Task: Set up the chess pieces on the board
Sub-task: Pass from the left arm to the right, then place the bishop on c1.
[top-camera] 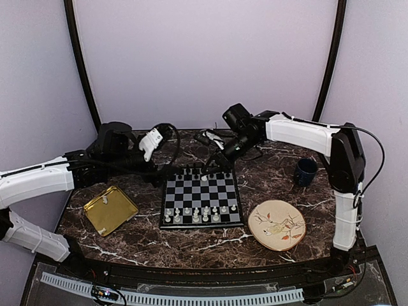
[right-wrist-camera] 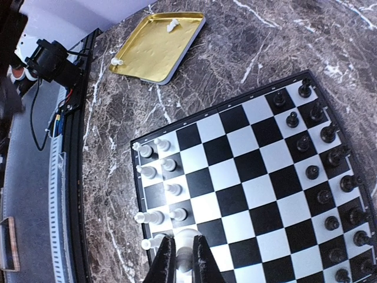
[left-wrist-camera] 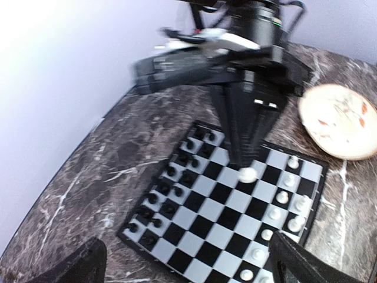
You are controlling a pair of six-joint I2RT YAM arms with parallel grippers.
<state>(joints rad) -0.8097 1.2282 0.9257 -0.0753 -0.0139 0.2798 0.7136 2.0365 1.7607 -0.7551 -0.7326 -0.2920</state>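
The two arm bases sit at the near edge of the marble desk (top-camera: 210,245). On the near right lies a painted plate (top-camera: 276,224). On the near left is a gold tray (top-camera: 109,209), with a loose white piece (right-wrist-camera: 172,25) in it and a second white piece (right-wrist-camera: 118,61) at its rim. Between plate and tray sits the board (top-camera: 202,199).

The white chessmen (top-camera: 197,215) stand in the board's two near ranks, with gaps among them.

The right arm rises from its base, bends at the elbow, and reaches left and down over the far right of the desk. The right claw (right-wrist-camera: 184,250) points down at the board, its fingers pressed together on a single white chessman (left-wrist-camera: 247,174) pinched at the tips. That piece touches no square.

The left arm lies low along the left side, its wrist turned toward the board's far left corner. The left claw (left-wrist-camera: 188,250) is spread wide with nothing between its fingers.

The black chessmen (top-camera: 185,171) line the far ranks. A blue cup (top-camera: 306,171) stands far right, well apart from the board.
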